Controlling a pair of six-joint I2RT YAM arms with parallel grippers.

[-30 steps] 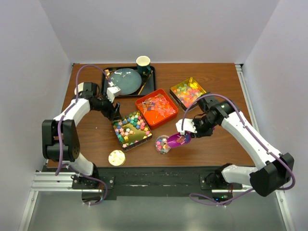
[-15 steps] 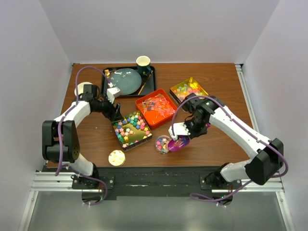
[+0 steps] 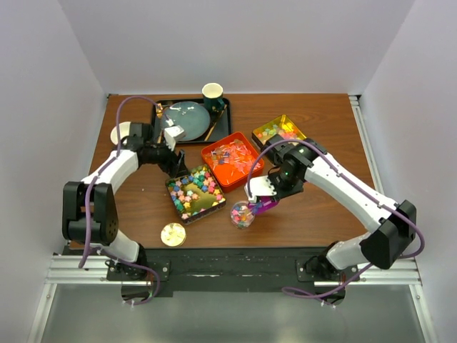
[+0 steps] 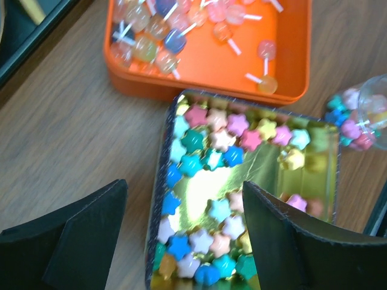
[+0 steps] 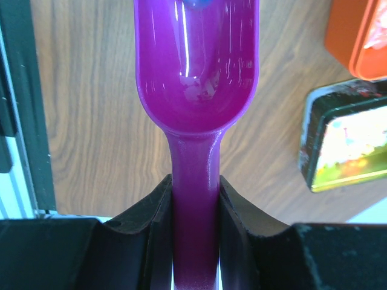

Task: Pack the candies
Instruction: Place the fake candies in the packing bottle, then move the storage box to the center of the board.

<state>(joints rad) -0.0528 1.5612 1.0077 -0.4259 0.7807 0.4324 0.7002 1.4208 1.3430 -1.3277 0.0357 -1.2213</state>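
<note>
wooden table [image 3: 314, 221]: black tray [image 3: 227, 114], three tins [image 3: 214, 171], jar [image 3: 241, 214], gold lid [image 3: 172, 234], perhaps a saucer [image 3: 118, 133].

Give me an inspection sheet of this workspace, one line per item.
Surface: wooden table, brown.
Job's things: candies in three open tins: star tin, orange tin, yellow tin; more in a small clear jar.
Clutter: gold lid near the front edge; black tray with plate and green cup at the back.
Grippers: left gripper open above the star tin; right gripper shut on the purple scoop handle, bowl by the jar.
Cables: purple cables looped along both arms.
Surroundings: white walls; metal rail at the near edge.
</note>
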